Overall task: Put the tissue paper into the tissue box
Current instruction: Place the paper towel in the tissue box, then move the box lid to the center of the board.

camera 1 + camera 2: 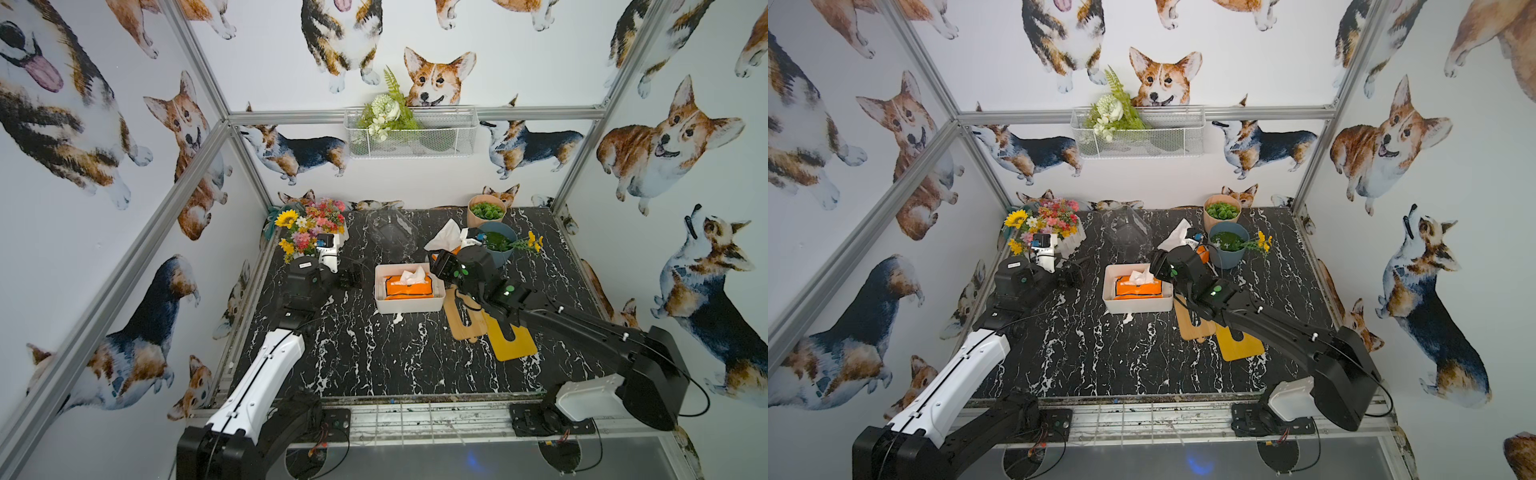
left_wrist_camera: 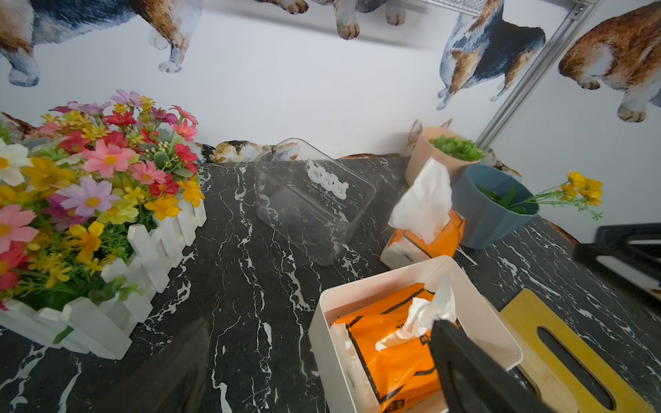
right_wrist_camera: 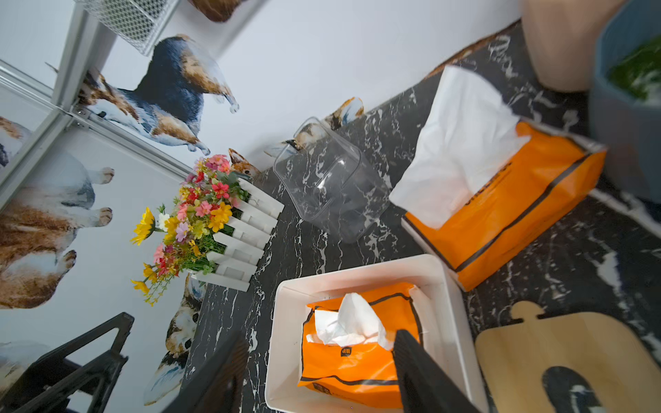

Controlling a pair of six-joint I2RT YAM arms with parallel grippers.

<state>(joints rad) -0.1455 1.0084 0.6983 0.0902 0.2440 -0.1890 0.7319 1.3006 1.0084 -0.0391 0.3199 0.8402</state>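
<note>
Status: orange tissue pack is lying flat inside the white tissue box, mid worktop, with one sheet poking up from its slot. It looks fully seated below the rim in both top views, with no corner riding on a wall.

Right end effector is hovering at the box's right edge. In the right wrist view the jaws are standing well apart, one finger over the pack, and they are gripping nothing. Left end effector is sitting just left of the box, jaws wide open and empty.

My read: insertion is basically done, so we are looking at the release stage. What's remaining is backing the right arm off without snagging the loose sheet.

Open items:
- The box is sitting uncovered. Two slotted lids, bamboo and yellow, are lying on the worktop to its right. The task line isn't asking for a lid.
- A second orange pack is sitting by the blue pot, with a clear container tipped over nearby. I can't tell whether those are in scope.
</note>
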